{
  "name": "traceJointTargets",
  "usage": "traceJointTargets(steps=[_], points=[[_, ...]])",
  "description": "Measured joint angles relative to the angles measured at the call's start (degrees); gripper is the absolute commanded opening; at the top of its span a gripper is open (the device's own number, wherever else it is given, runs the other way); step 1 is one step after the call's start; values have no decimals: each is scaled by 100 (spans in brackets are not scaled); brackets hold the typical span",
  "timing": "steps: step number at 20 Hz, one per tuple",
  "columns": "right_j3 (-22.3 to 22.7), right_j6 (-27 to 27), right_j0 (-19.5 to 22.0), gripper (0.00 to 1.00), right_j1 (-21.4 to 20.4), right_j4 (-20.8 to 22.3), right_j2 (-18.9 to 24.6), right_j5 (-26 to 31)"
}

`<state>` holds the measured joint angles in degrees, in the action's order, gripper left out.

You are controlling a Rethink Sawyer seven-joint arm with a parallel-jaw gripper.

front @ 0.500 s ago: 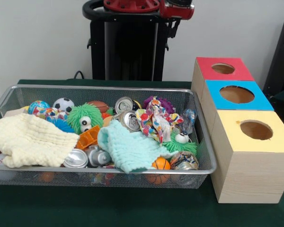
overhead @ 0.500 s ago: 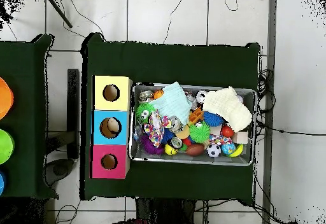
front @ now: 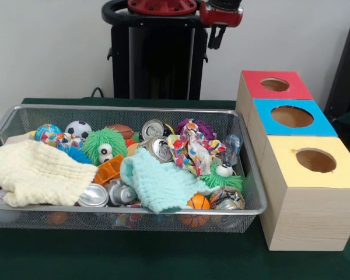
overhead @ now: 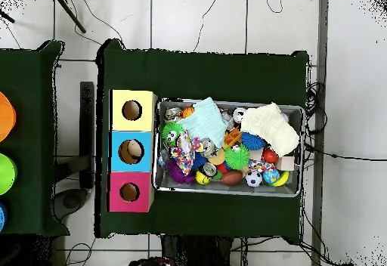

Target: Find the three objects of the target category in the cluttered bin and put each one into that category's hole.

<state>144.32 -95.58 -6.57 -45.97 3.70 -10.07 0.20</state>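
Observation:
The silver wire-mesh bin sits on the green table, full of clutter; it also shows in the overhead view. Inside are a cream cloth, a mint cloth, crushed cans, a green fuzzy toy with eyes, a soccer ball, a small orange basketball and a patterned cloth. Three wooden boxes stand beside the bin, each with a round hole: red top, blue top, yellow top. My gripper hangs high at the pedestal, far behind the bin and holding nothing.
The black pedestal stands behind the table. In the overhead view the boxes line up left of the bin: yellow, blue, red. A second green table with coloured discs is at the left edge.
The arm's end at the top of the front view has shifted slightly to the right. The bin's contents and the boxes have not moved.

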Motion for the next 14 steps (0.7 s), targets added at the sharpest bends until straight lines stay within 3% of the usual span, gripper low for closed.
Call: traceJointTargets(steps=[9,14], points=[[-2,0,640,0,213,56,17,-1],[-4,0,1421,0,416,415,17,-2]])
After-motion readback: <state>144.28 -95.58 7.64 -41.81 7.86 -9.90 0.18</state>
